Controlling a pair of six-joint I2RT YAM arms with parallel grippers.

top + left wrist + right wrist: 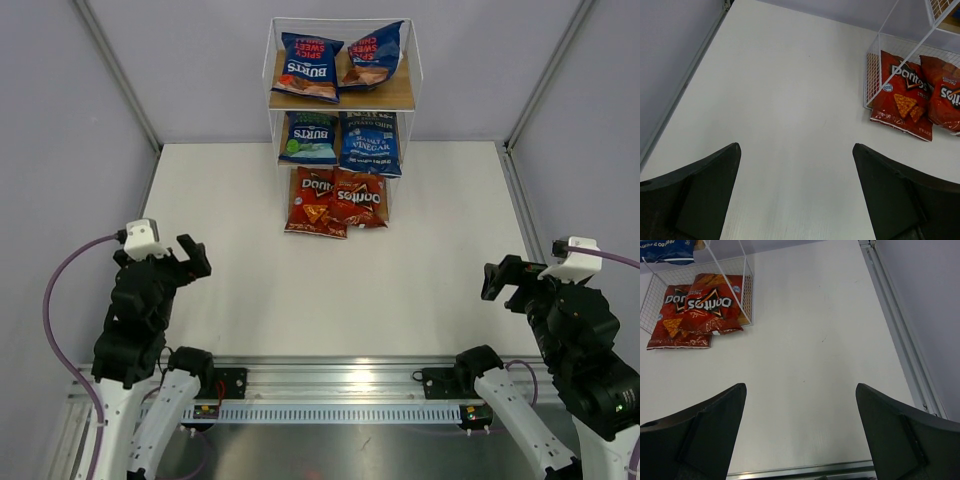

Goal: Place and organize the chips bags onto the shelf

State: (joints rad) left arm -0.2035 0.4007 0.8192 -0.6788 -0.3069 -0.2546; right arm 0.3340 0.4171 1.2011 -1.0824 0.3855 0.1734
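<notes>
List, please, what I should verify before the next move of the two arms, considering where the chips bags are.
1. Left end effector open, holding nothing: ok.
2. Right end effector open, holding nothing: ok.
3. Top board of the three-tier wooden shelf with white wire frame holds the flat dark blue glossy Burts bag and the tilted dark blue bag: ok.
4. Middle board holds the small blue Burts bag beside the larger blue Sea Salt & Vinegar bag: ok.
5. Left red-orange Doritos bag and right red-orange Doritos bag overlap and stick out past the frame's front: probably not ok.
</notes>
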